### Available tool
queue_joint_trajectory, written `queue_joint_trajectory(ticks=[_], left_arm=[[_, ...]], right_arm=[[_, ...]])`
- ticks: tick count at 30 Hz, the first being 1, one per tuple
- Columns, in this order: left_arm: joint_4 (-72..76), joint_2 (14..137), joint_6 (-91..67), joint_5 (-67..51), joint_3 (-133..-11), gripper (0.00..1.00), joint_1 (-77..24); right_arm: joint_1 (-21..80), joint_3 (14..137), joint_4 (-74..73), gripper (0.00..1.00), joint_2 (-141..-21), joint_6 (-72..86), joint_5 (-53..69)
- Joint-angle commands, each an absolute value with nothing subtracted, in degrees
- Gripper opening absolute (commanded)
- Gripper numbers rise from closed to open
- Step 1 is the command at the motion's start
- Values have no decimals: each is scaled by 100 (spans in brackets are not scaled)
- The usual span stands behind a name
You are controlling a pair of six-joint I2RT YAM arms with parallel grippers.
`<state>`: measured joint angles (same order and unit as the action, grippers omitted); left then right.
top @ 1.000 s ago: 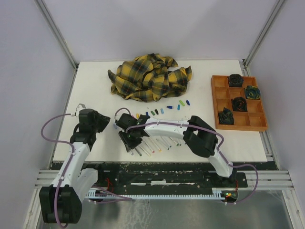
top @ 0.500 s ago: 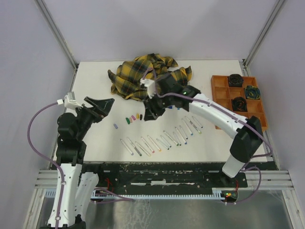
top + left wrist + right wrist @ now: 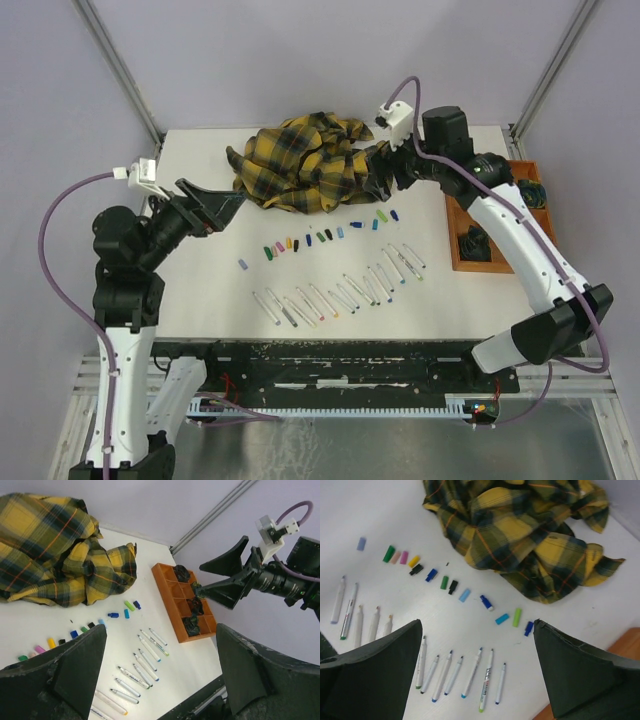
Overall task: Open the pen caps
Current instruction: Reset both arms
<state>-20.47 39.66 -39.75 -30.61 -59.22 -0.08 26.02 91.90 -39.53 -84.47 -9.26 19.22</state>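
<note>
Small coloured plastic pen caps (image 3: 323, 236) lie in a slanting row across mid-frame, with thin white marker pens (image 3: 345, 293) lined up just below. The left gripper (image 3: 222, 208), centre left, and the right gripper (image 3: 368, 180), upper right, hover spread wide and empty, flanking a crumpled yellow-and-black plaid cloth (image 3: 310, 165).

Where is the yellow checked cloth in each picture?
Top external: the cloth lies crumpled at the back middle of the table.
Left wrist: it fills the upper left corner.
Right wrist: it sits along the top, right of centre.
Shared landmark: the row of pen caps lying just beside the cloth in every view.
</note>
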Motion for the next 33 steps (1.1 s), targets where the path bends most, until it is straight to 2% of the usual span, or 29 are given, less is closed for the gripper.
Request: queue_joint_trajectory(ticks=[1,4,8,13,20,33], left_arm=[[-2492,4034,-3165,-3301,-6744,95,9],[-2630,4109,-2991,-3294,-7125,95,11],[-2549,4029,-2899,-3250,-7299,95,7],[-2325,3965,-2799,-3207,-7299,96,9],[-2296,3995,-2638,-3251,-7210,97,9],[-2151,4182,-2708,-3086,-6991,98,14]], right_arm=[[2461,9898,-3948,99,-8364,-577,1178],[2452,10062,-3976,99,-8187,-509,706],[2438,10124,-4152,99,-7950,-570,650],[2438,9761,-4135,99,-7459,-174,364],[2440,9242,-4051,99,-6872,211,-657],[2441,9326,-4403,99,-6969,-611,-1224]])
